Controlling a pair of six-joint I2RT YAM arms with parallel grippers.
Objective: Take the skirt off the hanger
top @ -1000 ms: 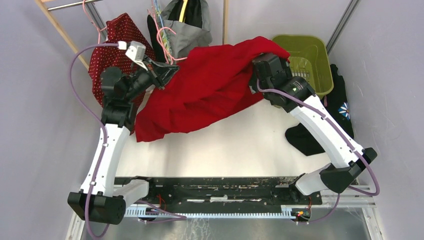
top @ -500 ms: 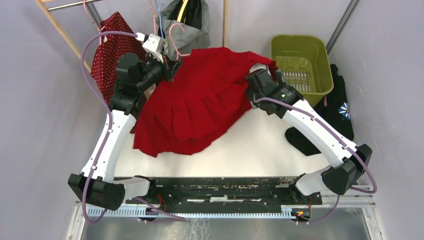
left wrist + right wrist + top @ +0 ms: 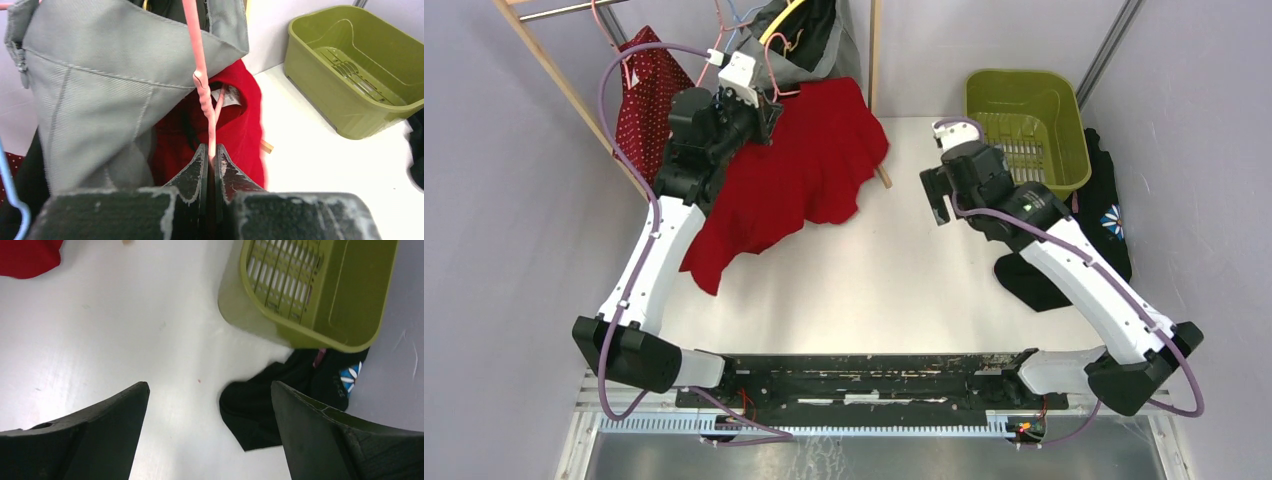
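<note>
While grey walls (image 3: 484,220) ring the white table (image 3: 894,290), the skirt (image 3: 809,165) touches it.

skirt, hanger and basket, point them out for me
skirt (image 3: 809,165), top view, middle of the red cloth
hanger (image 3: 196,50), left wrist view, pink stem
basket (image 3: 320,95), left wrist view, outer wall

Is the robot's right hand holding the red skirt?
No, the right gripper is open above the table, and the red skirt lies off to one side.
</note>
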